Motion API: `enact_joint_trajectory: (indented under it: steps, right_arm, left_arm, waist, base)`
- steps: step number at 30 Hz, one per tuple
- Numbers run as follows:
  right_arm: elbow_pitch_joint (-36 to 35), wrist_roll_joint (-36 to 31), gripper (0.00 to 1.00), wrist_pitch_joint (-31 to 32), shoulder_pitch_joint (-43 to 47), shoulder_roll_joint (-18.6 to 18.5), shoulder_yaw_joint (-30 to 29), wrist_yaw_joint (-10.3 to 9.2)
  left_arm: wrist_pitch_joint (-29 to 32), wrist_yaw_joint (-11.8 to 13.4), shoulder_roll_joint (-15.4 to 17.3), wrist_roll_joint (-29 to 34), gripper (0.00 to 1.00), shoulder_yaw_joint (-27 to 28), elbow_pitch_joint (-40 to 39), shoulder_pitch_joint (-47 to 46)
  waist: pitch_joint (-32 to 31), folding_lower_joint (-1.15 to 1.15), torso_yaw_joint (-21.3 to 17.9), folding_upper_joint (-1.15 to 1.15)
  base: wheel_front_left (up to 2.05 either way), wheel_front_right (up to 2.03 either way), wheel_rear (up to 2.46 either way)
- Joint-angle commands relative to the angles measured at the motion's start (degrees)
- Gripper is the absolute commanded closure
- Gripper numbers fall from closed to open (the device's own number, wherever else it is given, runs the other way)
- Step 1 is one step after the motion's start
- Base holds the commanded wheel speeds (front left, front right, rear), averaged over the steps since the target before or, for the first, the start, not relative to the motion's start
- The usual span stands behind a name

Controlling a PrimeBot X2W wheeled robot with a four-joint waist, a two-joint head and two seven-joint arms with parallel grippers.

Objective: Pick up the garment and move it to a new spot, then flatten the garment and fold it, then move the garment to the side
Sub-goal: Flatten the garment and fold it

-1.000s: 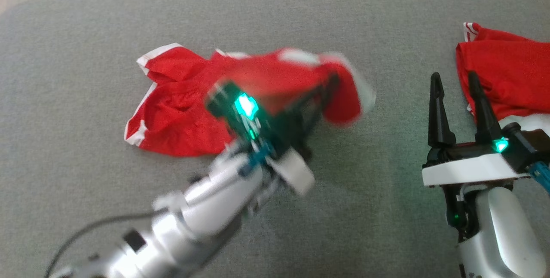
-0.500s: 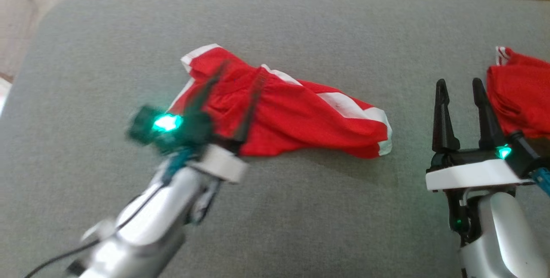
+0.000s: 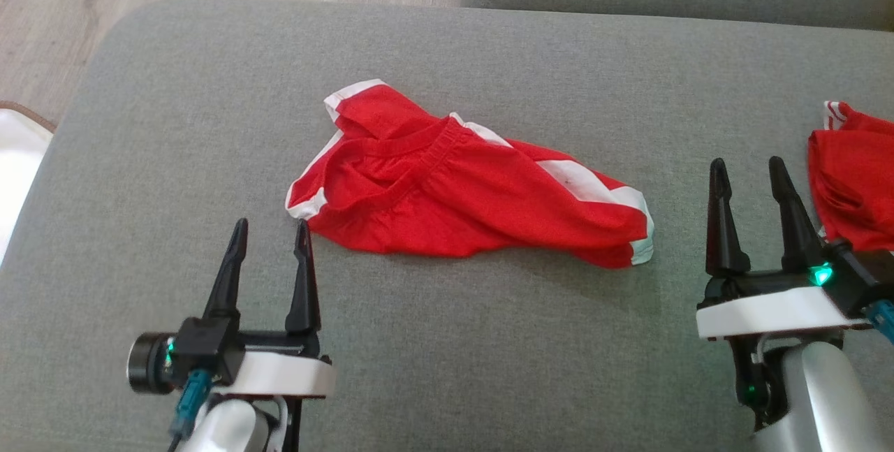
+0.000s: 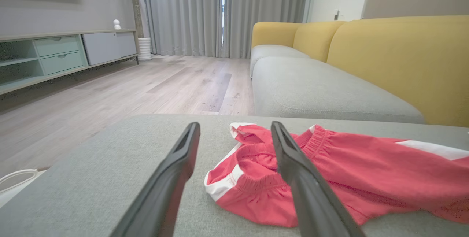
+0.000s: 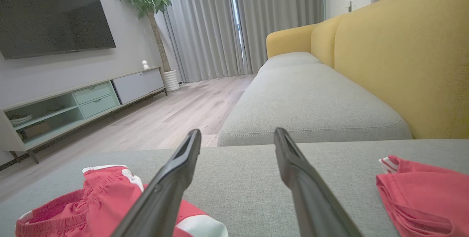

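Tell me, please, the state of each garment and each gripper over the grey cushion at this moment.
red shorts: lying crumpled on the grey cushion, not flattened, not folded, not held.
second red garment: bunched up at the right edge of the head view, partly cut off.
left gripper: open, empty, fingers close beside the shorts.
right gripper: open, empty, between the two garments.

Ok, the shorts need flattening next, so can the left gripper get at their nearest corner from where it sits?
Probably yes: the left gripper is open, its fingertips close beside the red shorts at their white-trimmed corner, with bare cushion around.
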Motion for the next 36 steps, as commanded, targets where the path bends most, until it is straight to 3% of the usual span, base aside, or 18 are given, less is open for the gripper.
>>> enact_joint_trajectory:
  steps: [1,7,15,21,25,31,36]
  right_arm:
    - [-2.4,-0.6,0.00,0.4,-0.9,-0.2,1.5,0.39]
    - [-3.6,-2.3,0.00,1.9,-2.0,-0.2,2.6,0.39]
    - [-2.4,-6.2,0.00,10.3,-9.8,-0.9,12.5,0.39]
    - [5.8,0.1,0.00,20.4,-19.0,-6.9,22.4,0.39]
    - [12.7,4.7,0.00,25.3,-24.6,-10.3,26.0,0.39]
    - [22.3,9.0,0.00,27.8,-30.9,-13.9,30.1,0.39]
    - [27.5,14.2,0.00,28.3,-33.4,-14.4,34.4,0.39]
  left_arm:
    - [-0.5,-1.0,-0.1,1.6,0.00,3.5,-2.2,-2.2]
    - [-0.5,-5.3,-3.6,5.2,0.00,6.3,-1.4,-2.1]
    - [-0.5,-10.3,-8.0,8.3,0.00,7.1,1.3,-2.6]
    - [-0.5,-12.6,-10.3,9.6,0.00,7.9,2.8,-3.6]
    - [-0.5,-13.7,-11.4,10.1,0.00,8.2,3.4,-4.0]
    - [-0.5,-14.7,-12.1,10.2,0.00,7.8,4.3,-4.2]
    - [-0.5,-14.8,-12.2,10.0,0.00,7.5,4.8,-4.1]
  waist:
    - [0.1,0.01,0.1,0.00]
    - [1.0,0.01,1.3,0.00]
    - [3.1,0.01,5.7,0.00]
    - [4.9,0.01,10.4,0.00]
    - [5.9,0.01,13.2,0.00]
    - [6.8,0.01,16.7,0.00]
    - [6.8,0.01,18.1,0.00]
  base:
    - [0.00,0.00,0.00]
    - [0.00,0.00,0.00]
    - [0.00,0.00,0.00]
    - [0.00,0.00,0.00]
    - [0.00,0.00,0.00]
    - [0.00,0.00,0.00]
    - [0.00,0.00,0.00]
